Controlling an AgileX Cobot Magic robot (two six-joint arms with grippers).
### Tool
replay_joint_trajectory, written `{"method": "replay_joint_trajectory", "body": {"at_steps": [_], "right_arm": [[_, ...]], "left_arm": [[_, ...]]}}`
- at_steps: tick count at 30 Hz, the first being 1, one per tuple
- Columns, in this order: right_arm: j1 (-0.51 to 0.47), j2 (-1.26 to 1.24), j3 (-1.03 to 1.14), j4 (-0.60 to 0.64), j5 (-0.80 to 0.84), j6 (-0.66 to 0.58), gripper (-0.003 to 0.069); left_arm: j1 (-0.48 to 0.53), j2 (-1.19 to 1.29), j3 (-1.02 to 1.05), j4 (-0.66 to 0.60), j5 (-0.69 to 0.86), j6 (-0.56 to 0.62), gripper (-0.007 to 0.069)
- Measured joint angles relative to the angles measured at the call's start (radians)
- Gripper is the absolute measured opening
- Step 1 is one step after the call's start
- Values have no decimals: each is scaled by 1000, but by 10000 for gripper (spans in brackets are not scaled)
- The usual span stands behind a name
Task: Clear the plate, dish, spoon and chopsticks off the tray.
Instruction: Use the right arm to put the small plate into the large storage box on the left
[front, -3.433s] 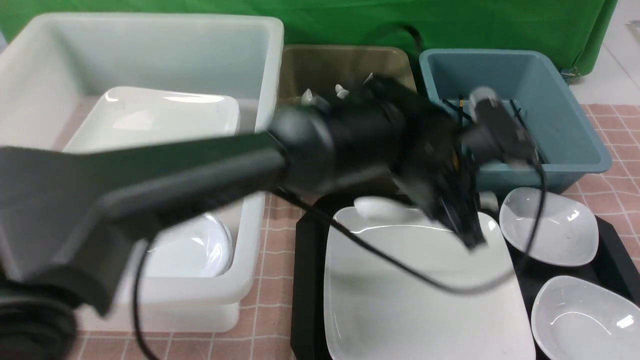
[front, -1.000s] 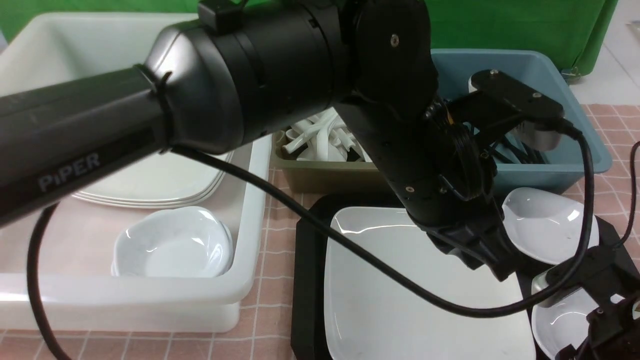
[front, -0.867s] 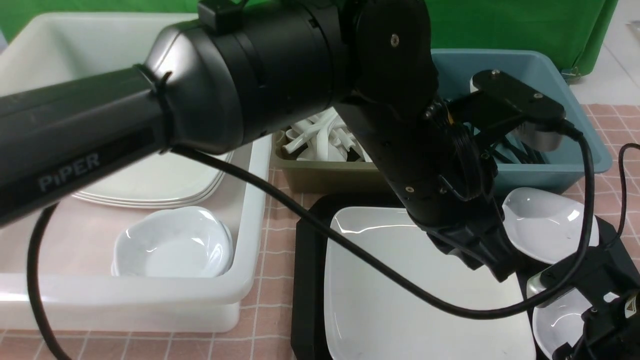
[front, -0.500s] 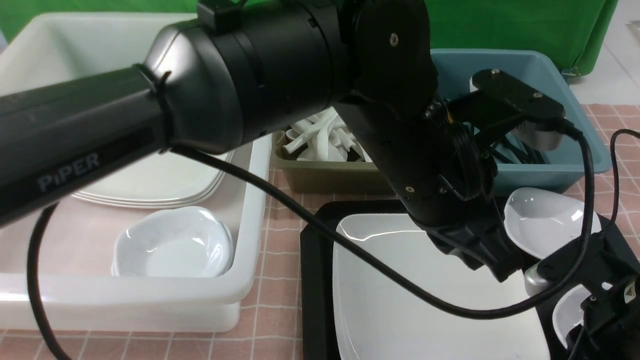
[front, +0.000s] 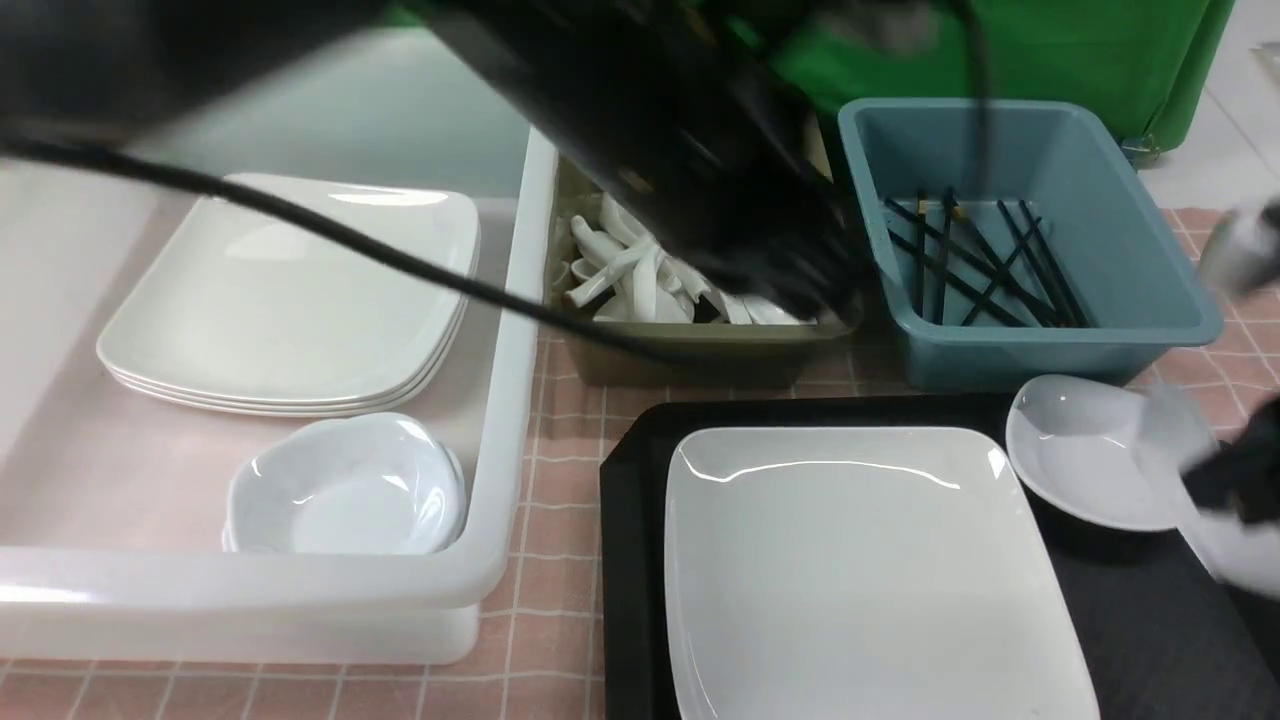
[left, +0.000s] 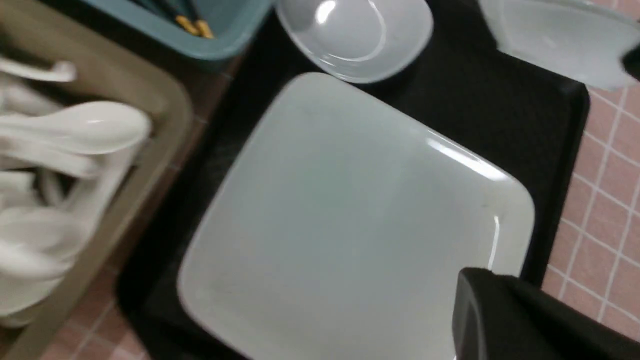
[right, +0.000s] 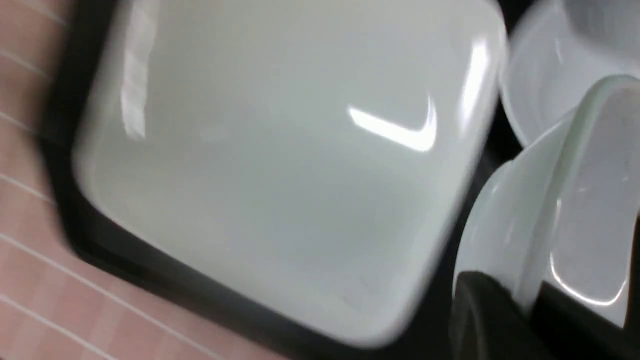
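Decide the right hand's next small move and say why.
Probably carry the held dish left, now that it is clear of the tray. The right wrist view shows the right hand pinching its rim, tilted, well above the plate and the other dish, so a sideways swing now should clear them. It could go to the white tub, where a like dish sits.

The front camera is looking forward and down over the tray (front: 625, 560) from its near edge. Both wrist cameras are hanging close above, facing down, each sharing the plate (left: 350, 210) with the front view.
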Motion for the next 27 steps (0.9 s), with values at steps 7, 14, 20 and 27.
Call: {"method": "replay_joint_trajectory", "body": {"at_steps": [7, 14, 20, 27], "right_arm": [[141, 90, -216, 292, -32, -123, 76], [434, 359, -477, 305, -106, -132, 76], [594, 693, -760, 286, -124, -132, 76], [637, 943, -912, 236, -131, -130, 76]], "left_arm": [[265, -198, 9, 3, 96, -74, -3], [482, -375, 199, 1, 91, -143, -3], [630, -523, 474, 0, 22, -172, -3], [709, -650, 677, 15, 7, -174, -3]]}}
